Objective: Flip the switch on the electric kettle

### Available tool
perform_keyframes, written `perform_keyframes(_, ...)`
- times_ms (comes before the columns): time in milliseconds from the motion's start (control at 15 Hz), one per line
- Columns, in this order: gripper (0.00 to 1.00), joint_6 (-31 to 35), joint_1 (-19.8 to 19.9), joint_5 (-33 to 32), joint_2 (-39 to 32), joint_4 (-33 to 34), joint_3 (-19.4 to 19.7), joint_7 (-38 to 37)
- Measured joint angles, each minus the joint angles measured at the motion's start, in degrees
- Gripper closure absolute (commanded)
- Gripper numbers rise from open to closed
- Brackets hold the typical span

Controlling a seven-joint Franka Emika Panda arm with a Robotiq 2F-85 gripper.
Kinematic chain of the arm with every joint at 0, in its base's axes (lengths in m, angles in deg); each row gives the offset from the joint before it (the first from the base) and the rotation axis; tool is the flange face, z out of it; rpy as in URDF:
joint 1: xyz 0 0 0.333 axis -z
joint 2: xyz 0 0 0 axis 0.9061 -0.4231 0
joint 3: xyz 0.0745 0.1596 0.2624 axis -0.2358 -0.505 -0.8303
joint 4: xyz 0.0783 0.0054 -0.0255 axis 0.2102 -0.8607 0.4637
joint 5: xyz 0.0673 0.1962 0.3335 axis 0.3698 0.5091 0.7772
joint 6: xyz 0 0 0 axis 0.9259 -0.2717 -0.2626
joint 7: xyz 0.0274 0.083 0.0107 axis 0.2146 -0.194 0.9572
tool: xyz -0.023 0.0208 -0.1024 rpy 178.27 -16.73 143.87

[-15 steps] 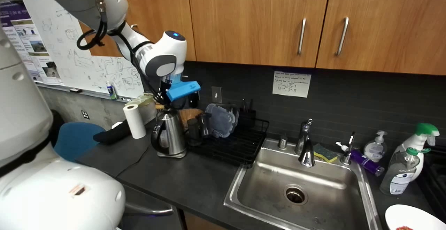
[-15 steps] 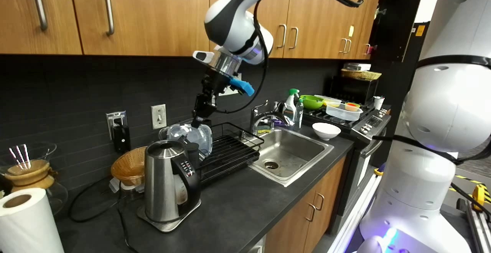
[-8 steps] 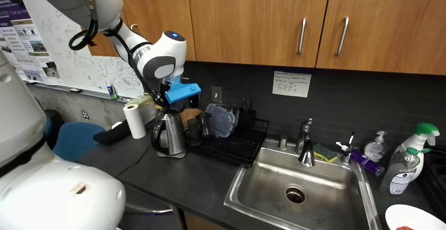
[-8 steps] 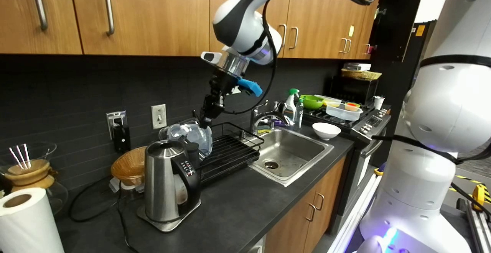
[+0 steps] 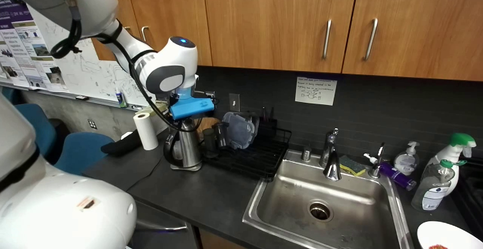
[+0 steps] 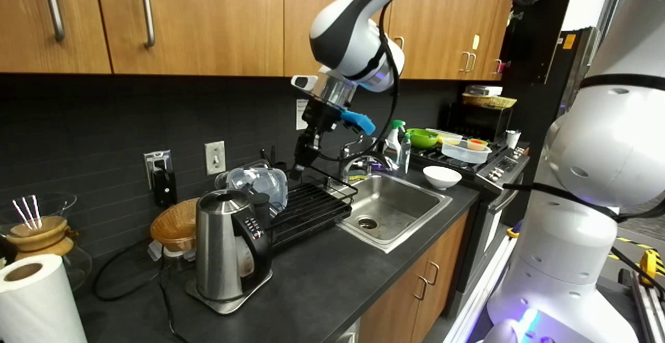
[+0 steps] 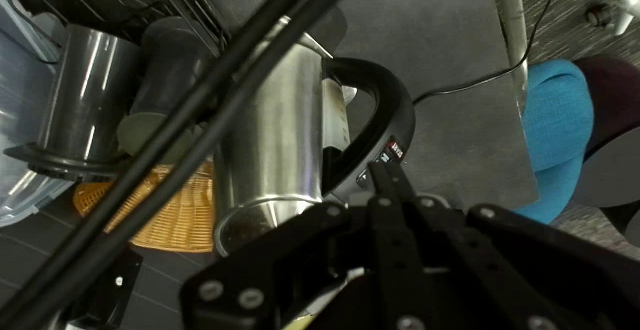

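The electric kettle point(image 6: 218, 249), shiny steel with a black handle, stands upright on its base in both exterior views. Its switch seems to be among the buttons point(image 6: 254, 227) along the handle's top, where the wrist view shows a red-lit label point(image 7: 395, 147). My gripper point(image 6: 297, 171) hangs tilted above the dish rack side, up and away from the handle, with a visible space between. Seen from the wrist, the fingertips point(image 7: 384, 165) lie together and cover part of the button panel. Nothing is held between them. In an exterior view the blue wrist piece point(image 5: 191, 107) hides the fingers.
Beside the kettle stand a black dish rack point(image 6: 311, 202) with plastic lids and dark cups point(image 7: 95, 90), and a wicker basket point(image 6: 176, 223). A white paper roll point(image 5: 146, 131) and a power cord point(image 7: 465, 87) are nearby. The sink point(image 5: 286, 211) lies past the rack.
The gripper has shifted away from the kettle, rightward in an exterior view, and the arm has swung along with it. The kettle has stayed in place and the jaws have remained shut.
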Motion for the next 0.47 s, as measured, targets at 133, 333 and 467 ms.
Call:
perform_keyframes(133,0.73,0.3,-0.3,-0.8,1.9,-1.9,0.5,-3.1)
perform_keyframes(333,0.81,1.0,-1.5,-0.9,4.3,-3.7,1.4,-4.8)
perform_keyframes(467,0.73,1.1,-2.0,-0.9,5.2,-4.2,1.7,-5.0)
